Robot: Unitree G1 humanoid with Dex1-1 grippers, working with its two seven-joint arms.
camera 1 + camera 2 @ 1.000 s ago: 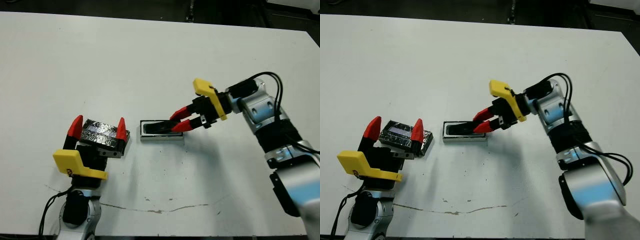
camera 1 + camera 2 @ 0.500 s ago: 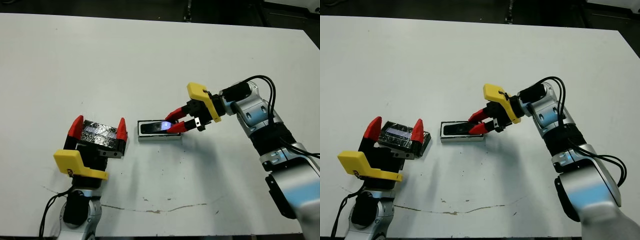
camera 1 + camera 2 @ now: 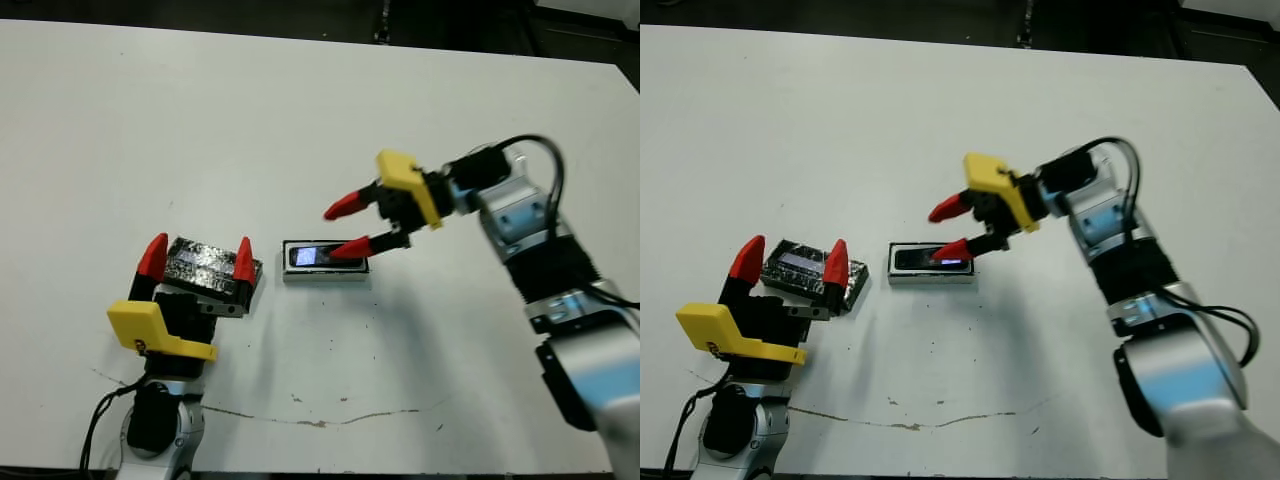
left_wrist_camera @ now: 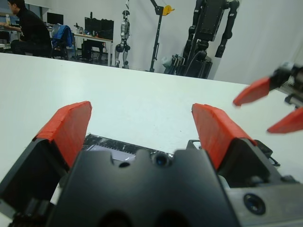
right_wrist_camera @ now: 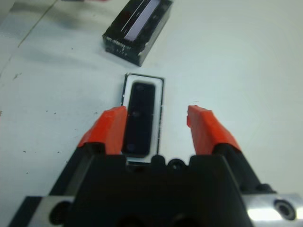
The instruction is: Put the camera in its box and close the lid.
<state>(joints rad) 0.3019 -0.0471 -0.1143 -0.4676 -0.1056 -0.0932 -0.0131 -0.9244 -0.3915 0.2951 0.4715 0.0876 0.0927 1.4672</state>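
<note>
The camera (image 3: 314, 256) lies flat inside the box (image 3: 326, 275), its bluish face up, at the middle of the table. My right gripper (image 3: 343, 229) hovers just above the box's right end, open, with nothing between its fingers. From the right wrist, the camera (image 5: 141, 116) fills the white-lined box (image 5: 144, 77) beside one red finger. The glittery lid (image 3: 205, 263) rests on the table left of the box. My left gripper (image 3: 198, 257) is open, with its fingers in the air above the lid (image 4: 110, 145).
Thin scuff lines (image 3: 330, 418) mark the table near its front edge. Beyond the far edge, the left wrist view shows a seated person (image 4: 22, 28) and robot stands (image 4: 208, 33). My right gripper's fingers (image 4: 258, 90) also appear there.
My right gripper has opened, let go of the camera, and risen slightly off the box. The camera now lies in the box. The left gripper and lid have not moved.
</note>
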